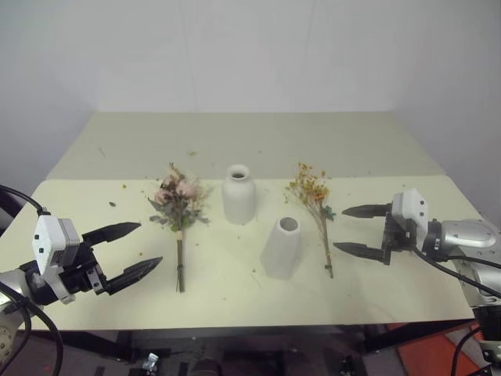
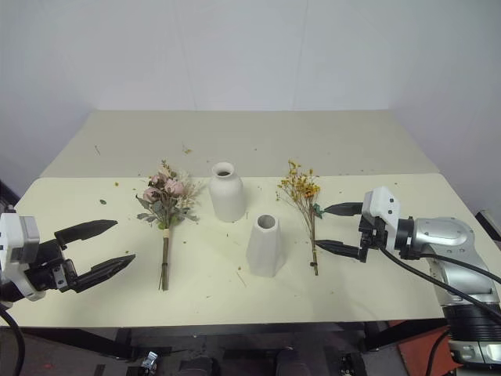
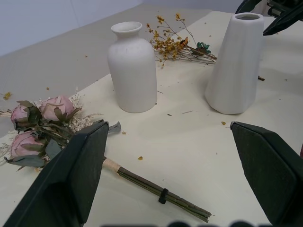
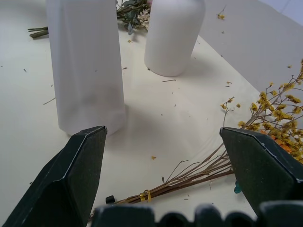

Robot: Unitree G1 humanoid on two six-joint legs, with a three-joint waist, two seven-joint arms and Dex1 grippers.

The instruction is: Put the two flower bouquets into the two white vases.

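Bouquets, the pink rose bunch [image 1: 178,205] and yellow sprig [image 1: 315,200], are laid flat on the table [image 1: 235,149] flanking 2 white vases [image 1: 239,194], while both the left gripper [image 1: 133,251] and right gripper [image 1: 354,229] are held spread, empty.

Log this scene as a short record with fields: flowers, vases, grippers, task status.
pink bouquet: lying flat, left of the vases
yellow sprig: lying flat, right of the vases
bottle vase: upright, empty
cone vase: upright, empty, nearer the robot
left gripper: open, beside the pink bouquet
right gripper: open, beside the yellow sprig's stems
status: nothing placed yet
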